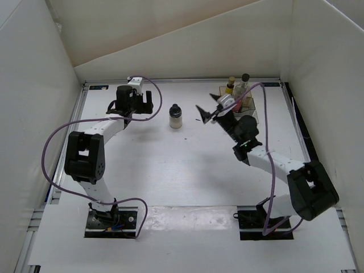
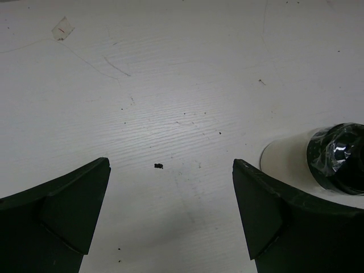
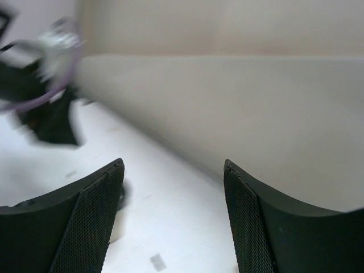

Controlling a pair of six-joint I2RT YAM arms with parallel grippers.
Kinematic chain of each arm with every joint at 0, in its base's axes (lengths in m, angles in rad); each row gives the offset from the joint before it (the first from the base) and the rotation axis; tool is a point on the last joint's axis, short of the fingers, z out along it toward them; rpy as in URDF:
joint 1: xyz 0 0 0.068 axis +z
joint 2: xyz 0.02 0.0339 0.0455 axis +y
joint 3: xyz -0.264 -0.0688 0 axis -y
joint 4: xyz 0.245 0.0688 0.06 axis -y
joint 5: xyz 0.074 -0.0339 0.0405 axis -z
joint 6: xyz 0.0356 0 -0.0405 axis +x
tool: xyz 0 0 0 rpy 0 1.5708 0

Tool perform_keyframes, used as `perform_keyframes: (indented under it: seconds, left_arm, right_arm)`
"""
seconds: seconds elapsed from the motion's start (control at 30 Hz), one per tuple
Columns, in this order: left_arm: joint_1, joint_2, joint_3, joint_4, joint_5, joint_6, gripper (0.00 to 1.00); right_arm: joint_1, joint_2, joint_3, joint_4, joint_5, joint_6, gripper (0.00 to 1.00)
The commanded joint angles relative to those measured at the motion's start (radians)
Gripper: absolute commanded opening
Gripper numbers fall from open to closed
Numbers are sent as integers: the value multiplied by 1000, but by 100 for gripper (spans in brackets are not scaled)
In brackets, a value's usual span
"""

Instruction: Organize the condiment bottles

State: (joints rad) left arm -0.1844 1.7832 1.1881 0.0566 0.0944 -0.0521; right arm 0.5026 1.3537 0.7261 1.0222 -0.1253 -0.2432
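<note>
Blur is smearing the upper left of the right wrist view, so the left arm (image 3: 48,116) and its purple cable (image 3: 62,85) are showing only as vague shapes. The right gripper (image 3: 173,216) is standing spread apart, gripping nothing. The squat jar (image 3: 118,230) is peeping out from behind the finger on the left of that view, mostly hidden.

The left gripper (image 2: 170,210) is also released, with bare table (image 2: 170,85) between its fingers. The black-capped jar is standing just outside the finger on the right, partly cut off by the frame edge.

From above, the jar is standing upright between both grippers. Beyond the right gripper, a tall bottle (image 1: 244,85) and a yellow-capped bottle (image 1: 230,87) are standing at the rack (image 1: 250,111), partly covered by the arm. Any writing on them is too small to read.
</note>
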Motion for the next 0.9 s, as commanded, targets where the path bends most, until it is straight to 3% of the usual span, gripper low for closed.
perform_keyframes:
  seconds: [0.0, 0.17, 0.43, 0.87]
  left_arm:
    - [5, -80, -31, 35, 10, -11, 100]
    - [10, -100, -56, 40, 11, -12, 100]
    - [37, -116, -82, 55, 11, -12, 100]
    - [83, -67, -55, 65, 42, -32, 100]
  right_arm:
    - [60, 53, -48, -14, -36, 76, 73]
    - [126, 177, -36, 56, -82, 151, 73]
    - [126, 451, 179, 52, -188, 212, 72]
    - [94, 654, 456, -28, -237, 274, 72]
